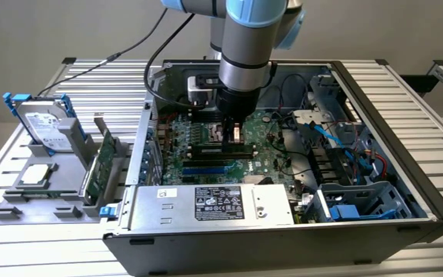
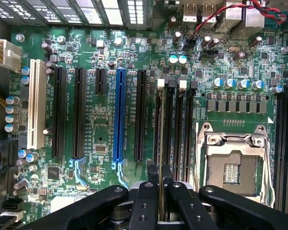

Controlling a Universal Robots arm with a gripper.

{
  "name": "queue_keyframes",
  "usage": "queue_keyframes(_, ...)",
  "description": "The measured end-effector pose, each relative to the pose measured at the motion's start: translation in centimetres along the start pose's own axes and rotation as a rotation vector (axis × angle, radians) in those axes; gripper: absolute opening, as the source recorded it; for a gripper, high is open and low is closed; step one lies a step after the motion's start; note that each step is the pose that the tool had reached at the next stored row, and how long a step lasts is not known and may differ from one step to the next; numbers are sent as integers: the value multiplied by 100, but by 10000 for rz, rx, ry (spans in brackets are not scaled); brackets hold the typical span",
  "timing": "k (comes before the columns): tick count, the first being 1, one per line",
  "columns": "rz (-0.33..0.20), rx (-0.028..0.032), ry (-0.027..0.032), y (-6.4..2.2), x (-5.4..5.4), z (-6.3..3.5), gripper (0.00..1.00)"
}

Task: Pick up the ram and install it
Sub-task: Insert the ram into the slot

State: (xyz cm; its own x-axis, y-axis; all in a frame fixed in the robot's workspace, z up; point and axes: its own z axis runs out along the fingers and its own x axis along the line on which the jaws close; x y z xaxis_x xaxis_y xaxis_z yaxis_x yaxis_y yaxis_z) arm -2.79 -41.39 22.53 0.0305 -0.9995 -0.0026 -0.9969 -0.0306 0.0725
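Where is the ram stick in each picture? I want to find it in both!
Exterior view: the ram is held upright in the gripper, just above the black memory slots in the middle of the open case.
Wrist view: the ram shows edge-on as a thin strip pinched in the gripper, over the black memory slots.
Shared landmark: the blue slot.

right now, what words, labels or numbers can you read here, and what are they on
No text reads clearly.
power supply label: print too small to read.
hard drive label: too small to read.
motherboard lettering: too small to read.
the ram, edge-on in the gripper: no label visible.
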Motion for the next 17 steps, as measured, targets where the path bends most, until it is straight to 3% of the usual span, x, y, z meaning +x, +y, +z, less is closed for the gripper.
queue_keyframes(17,-50,4,4,3,0,26,14)
